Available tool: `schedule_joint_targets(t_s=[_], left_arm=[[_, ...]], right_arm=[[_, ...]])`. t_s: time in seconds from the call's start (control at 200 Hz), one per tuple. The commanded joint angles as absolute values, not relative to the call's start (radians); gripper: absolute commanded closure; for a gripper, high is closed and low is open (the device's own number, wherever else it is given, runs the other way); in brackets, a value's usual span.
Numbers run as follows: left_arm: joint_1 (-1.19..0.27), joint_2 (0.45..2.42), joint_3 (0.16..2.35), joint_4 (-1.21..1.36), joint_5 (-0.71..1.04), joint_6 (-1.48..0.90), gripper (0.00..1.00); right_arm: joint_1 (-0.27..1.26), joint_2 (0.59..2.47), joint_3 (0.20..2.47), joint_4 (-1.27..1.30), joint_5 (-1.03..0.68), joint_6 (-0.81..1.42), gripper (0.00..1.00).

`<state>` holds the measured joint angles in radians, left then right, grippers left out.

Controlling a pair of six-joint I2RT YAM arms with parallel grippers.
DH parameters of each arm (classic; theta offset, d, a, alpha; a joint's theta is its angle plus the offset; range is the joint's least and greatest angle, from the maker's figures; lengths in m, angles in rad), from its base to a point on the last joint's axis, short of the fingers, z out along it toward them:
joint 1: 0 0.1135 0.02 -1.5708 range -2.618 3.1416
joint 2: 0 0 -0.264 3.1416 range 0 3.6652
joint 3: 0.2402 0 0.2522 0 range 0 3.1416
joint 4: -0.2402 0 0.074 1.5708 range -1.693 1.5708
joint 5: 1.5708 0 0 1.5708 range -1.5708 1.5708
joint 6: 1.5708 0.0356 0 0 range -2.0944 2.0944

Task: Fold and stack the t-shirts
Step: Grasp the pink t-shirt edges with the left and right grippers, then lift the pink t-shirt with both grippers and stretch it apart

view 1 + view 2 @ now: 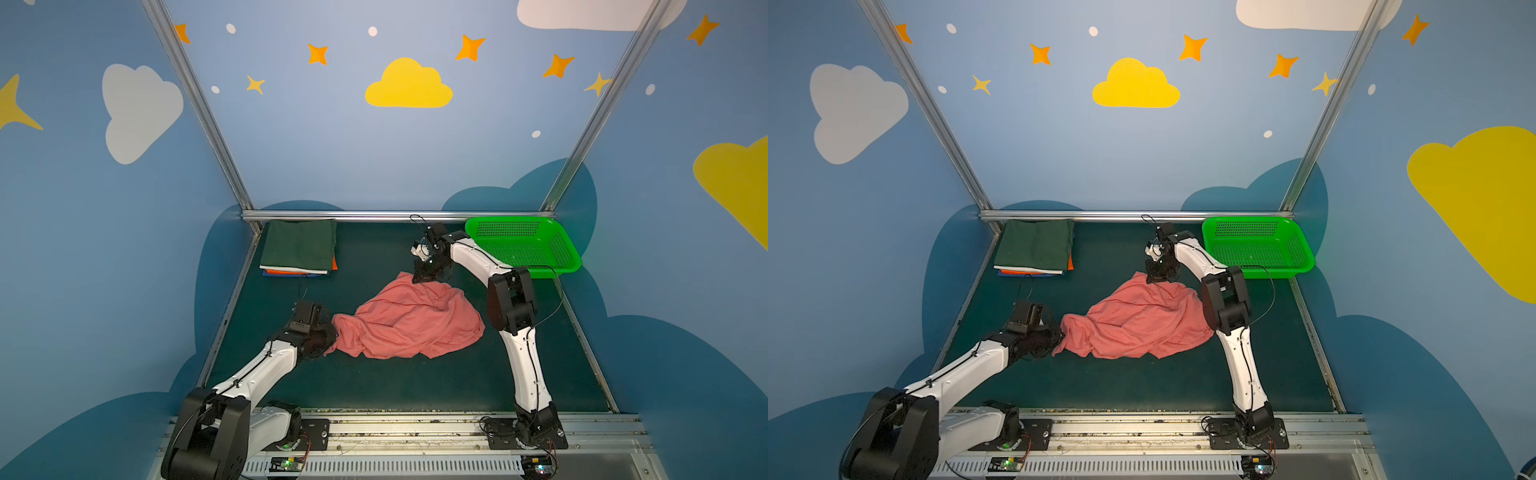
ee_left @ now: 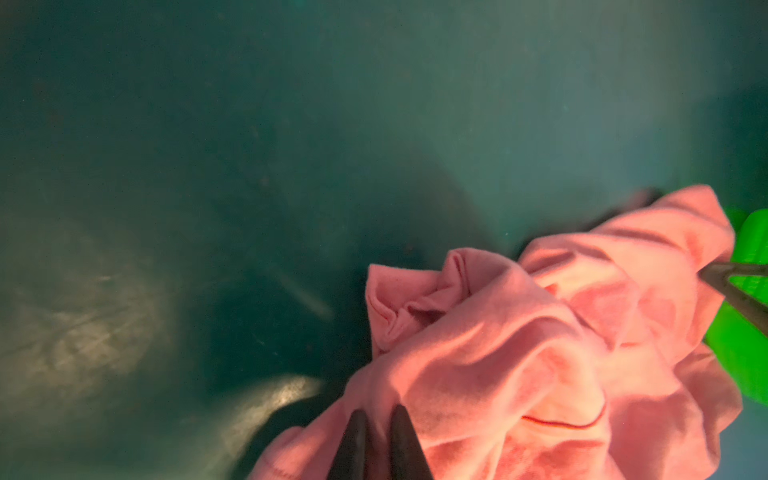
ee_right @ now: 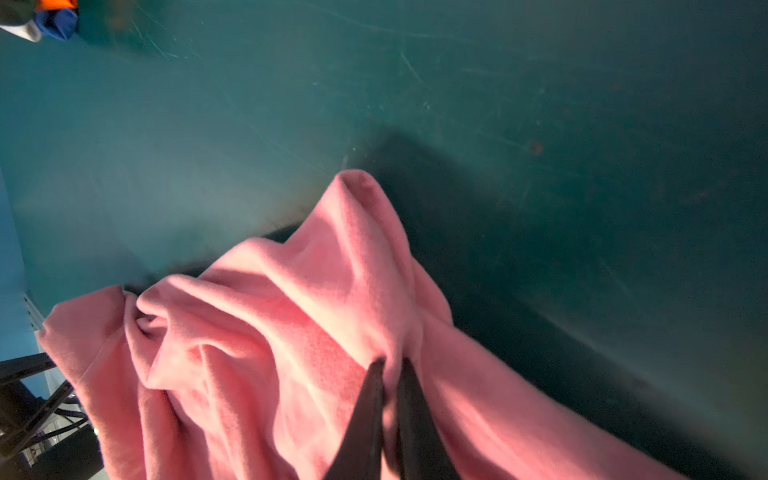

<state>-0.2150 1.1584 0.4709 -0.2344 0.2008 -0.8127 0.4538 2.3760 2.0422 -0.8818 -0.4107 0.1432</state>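
Note:
A crumpled salmon-pink t-shirt lies mid-table in both top views. My left gripper is at its left end, shut on a fold of the pink cloth, with the cloth pinched between the dark fingertips. My right gripper is at the shirt's far tip, shut on a ridge of the same shirt, which shows between its jaws. A stack of folded t-shirts, dark green on top with white, orange and blue edges below, sits at the back left.
A green perforated basket stands at the back right, beside the right arm's forearm. Metal rails border the dark green mat at the back and sides. A corner of the folded stack shows in the right wrist view.

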Motion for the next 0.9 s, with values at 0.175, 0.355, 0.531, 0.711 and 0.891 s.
schedule_joint_targets(t_s=[0.175,0.355,0.531,0.711,0.891], left_arm=[[-0.216,1.039,0.573,-0.375,0.156,-0.748,0.95],[-0.215,0.947,0.723,-0.502,0.07,-0.673,0.95],[-0.207,0.981,0.923,-0.618,0.018,-0.519,0.95],[-0.177,1.076,1.124,-0.67,-0.012,-0.375,0.95],[-0.13,1.154,1.316,-0.68,-0.019,-0.257,0.95]], right_arm=[[0.455,2.355,2.024,-0.894,-0.4,0.141,1.0],[0.448,2.249,1.996,-0.862,-0.355,0.14,1.0],[0.435,2.101,1.934,-0.807,-0.316,0.144,1.0],[0.428,1.919,1.817,-0.733,-0.22,0.152,1.0],[0.423,1.7,1.639,-0.607,-0.097,0.159,1.0]])
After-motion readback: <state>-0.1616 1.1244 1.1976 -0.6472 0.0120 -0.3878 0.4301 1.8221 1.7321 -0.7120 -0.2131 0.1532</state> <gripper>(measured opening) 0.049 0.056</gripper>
